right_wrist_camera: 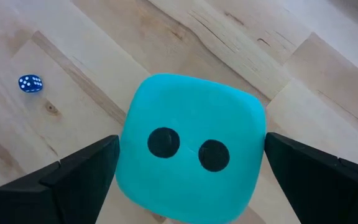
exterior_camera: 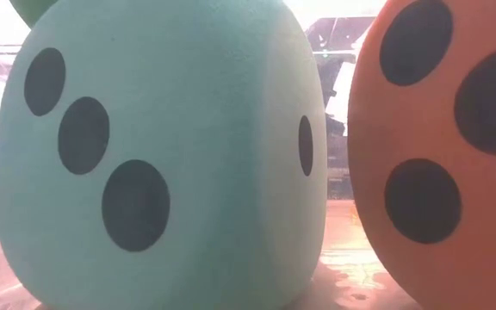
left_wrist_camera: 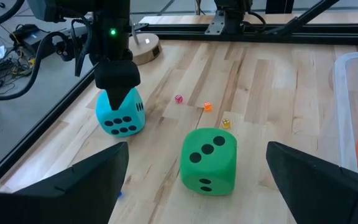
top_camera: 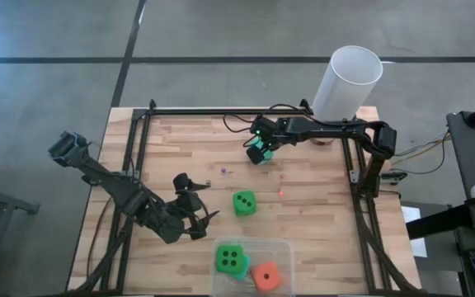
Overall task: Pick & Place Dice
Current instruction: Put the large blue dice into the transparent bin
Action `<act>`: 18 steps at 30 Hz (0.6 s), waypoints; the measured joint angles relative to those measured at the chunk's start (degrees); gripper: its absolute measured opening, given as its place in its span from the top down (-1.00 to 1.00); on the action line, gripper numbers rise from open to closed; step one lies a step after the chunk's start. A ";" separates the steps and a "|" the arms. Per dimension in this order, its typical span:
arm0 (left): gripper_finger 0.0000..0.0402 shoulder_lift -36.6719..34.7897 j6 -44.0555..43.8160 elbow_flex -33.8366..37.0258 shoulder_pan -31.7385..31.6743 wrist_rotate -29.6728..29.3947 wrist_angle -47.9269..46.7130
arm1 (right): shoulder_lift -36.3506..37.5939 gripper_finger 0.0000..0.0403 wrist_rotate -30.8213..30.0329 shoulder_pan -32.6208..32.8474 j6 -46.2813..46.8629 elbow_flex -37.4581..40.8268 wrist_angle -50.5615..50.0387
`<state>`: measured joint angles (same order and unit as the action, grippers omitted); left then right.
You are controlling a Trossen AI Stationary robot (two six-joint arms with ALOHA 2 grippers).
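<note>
I have the right gripper (top_camera: 260, 152) just above centre of the overhead frame, fingers spread either side of a teal die (right_wrist_camera: 191, 146), not clamped. The left gripper (top_camera: 195, 208) sits lower left, fingers apart, near the green die (top_camera: 244, 203). Another green die (top_camera: 230, 259) and the orange die (top_camera: 266, 276) lie in the clear bin (top_camera: 280, 246) at bottom centre

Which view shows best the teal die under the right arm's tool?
The right wrist view: the teal die sits large in the frame, two pips up, between the open right tool. The left wrist view shows it smaller, under that tool; the high view mostly hides it beneath the arm. The low view does not show it.
</note>
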<state>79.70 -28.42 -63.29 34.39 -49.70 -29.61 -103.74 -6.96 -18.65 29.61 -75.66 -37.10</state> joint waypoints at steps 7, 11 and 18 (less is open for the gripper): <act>-0.91 0.00 0.00 0.00 0.00 0.01 -0.01 | -0.02 -0.99 -0.11 0.00 -0.12 0.71 0.24; -0.90 0.00 0.00 0.00 0.00 0.01 0.00 | -0.02 -0.99 -0.31 0.00 -0.11 0.89 0.37; -0.92 0.00 0.00 0.00 0.00 0.01 0.00 | 0.01 -0.99 -0.28 0.01 -2.62 0.90 -0.71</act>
<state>79.70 -28.42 -63.29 34.39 -49.69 -29.61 -103.74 -7.25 -18.65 26.99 -74.76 -37.82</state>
